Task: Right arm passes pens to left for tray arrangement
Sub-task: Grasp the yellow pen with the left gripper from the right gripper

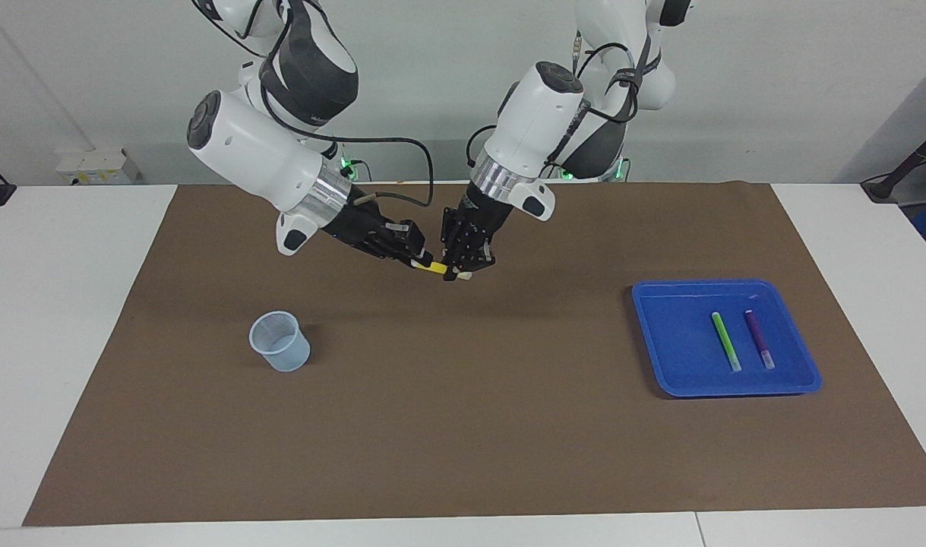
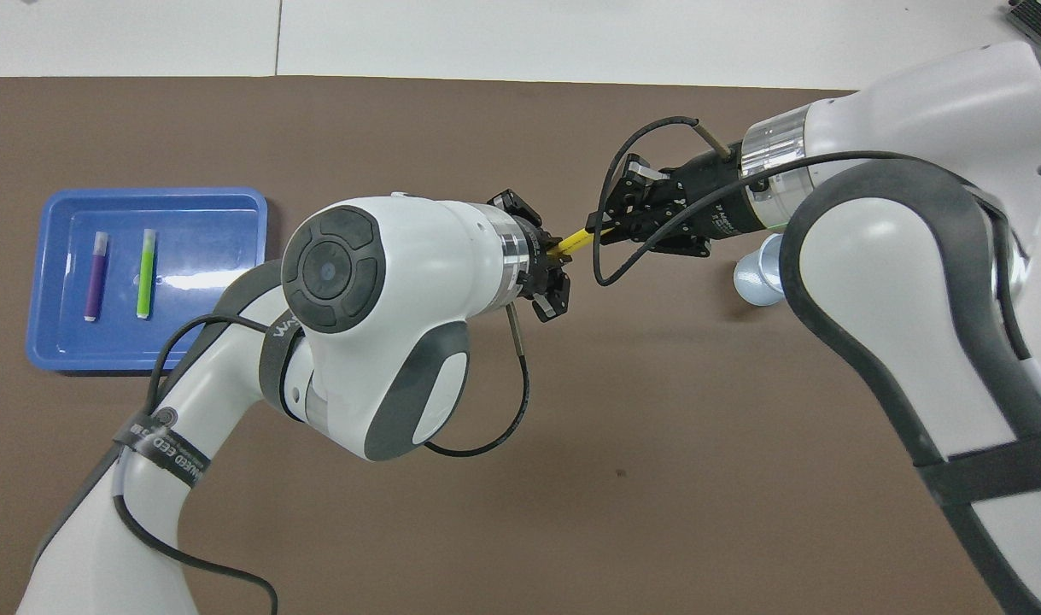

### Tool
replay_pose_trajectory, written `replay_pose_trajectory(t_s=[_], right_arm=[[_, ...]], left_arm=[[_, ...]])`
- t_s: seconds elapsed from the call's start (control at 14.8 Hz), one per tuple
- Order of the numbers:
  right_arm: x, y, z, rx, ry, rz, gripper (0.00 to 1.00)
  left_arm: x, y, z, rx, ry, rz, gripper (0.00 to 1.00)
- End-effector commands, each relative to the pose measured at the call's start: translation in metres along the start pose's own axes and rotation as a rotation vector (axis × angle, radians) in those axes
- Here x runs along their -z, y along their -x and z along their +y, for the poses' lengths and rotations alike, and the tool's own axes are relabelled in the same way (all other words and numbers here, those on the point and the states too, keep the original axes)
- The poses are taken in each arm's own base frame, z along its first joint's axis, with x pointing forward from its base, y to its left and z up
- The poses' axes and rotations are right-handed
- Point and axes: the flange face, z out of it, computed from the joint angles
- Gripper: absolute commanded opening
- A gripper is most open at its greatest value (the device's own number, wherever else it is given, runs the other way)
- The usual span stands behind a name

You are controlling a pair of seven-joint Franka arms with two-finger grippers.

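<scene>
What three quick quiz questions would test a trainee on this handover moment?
1. True or false: the yellow pen lies in the tray.
2. How many pens lie in the tray?
3. Which hand is shut on the yellow pen: A) left hand, B) neither?

Key:
1. False: it is held in the air between the left hand and the right hand.
2. Two: the green pen and the purple pen.
3. A.
</scene>
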Motion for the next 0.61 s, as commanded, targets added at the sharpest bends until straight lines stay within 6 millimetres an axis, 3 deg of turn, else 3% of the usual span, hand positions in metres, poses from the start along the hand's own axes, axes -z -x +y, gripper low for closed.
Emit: replay_pose_trajectory(t_s=[0.0,0.2,0.41,0.54], right_arm=[[0.016,0.000,0.007,0.047,0.059,0.054,1.00],[0.043,0.000,0.019,0.105,0.144,0.097,1.00],[0.083,-0.012,0.050,0.228,0.275,0.144,1.00],[0.112,-0.021,0.078,0.313,0.364,0.147,1.00]], left_arm=[[0.001,0.005,0.002,-0.027,0.032,0.012,0.00],[-0.002,0.003,0.000,-0.124,0.038,0.042,0.00],[-0.005,-0.010,0.006,-0.286,0.005,0.084,0.00],[-0.002,-0.031,0.026,-0.396,-0.022,0.122,0.00]])
